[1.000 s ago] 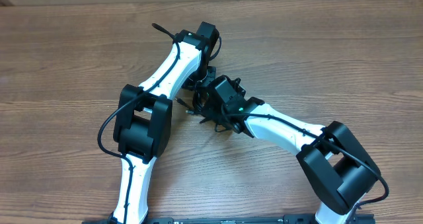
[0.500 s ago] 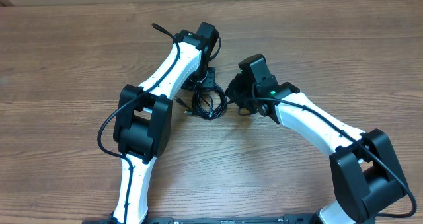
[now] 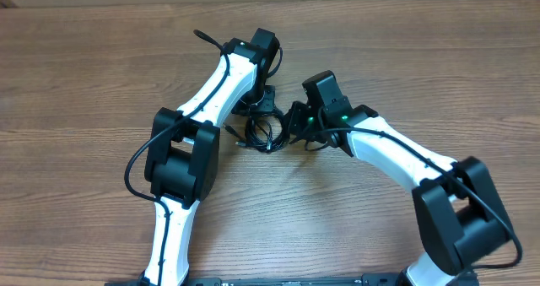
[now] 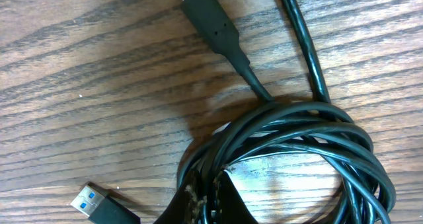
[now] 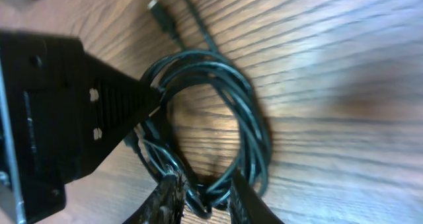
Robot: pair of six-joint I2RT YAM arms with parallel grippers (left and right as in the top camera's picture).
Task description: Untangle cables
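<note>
On wood table (image 3: 76,83), L arm (image 3: 181,164) reached in fr lower left; L gripper (image 4: 206,207) sat at the coil's edge, jaws looking pressed together w/ a few strands pinched at the tips. Cables (image 3: 263,132) lay mid-table betw the two grippers as one coiled bundle, flat on the wood. In L wrist view the coil was an oval, long axis approx left-right. USB-A plug (image 4: 92,205) lay apart at lower left, blue mouth facing left. Silver-tipped plug (image 4: 206,16) sat above the coil, axis diagonal, tip pointing up-left, cord running down-right into the coil. In R wrist view the oval ran top-to-bottom, w/ a small plug (image 5: 158,9) on a loose tail pointing up-left. R gripper (image 5: 206,201) was at the coil's lower end, jaws spread partway, several strands lying betw the fingers (image 5: 170,197); whether the pads touched cable, couldn't tell
</note>
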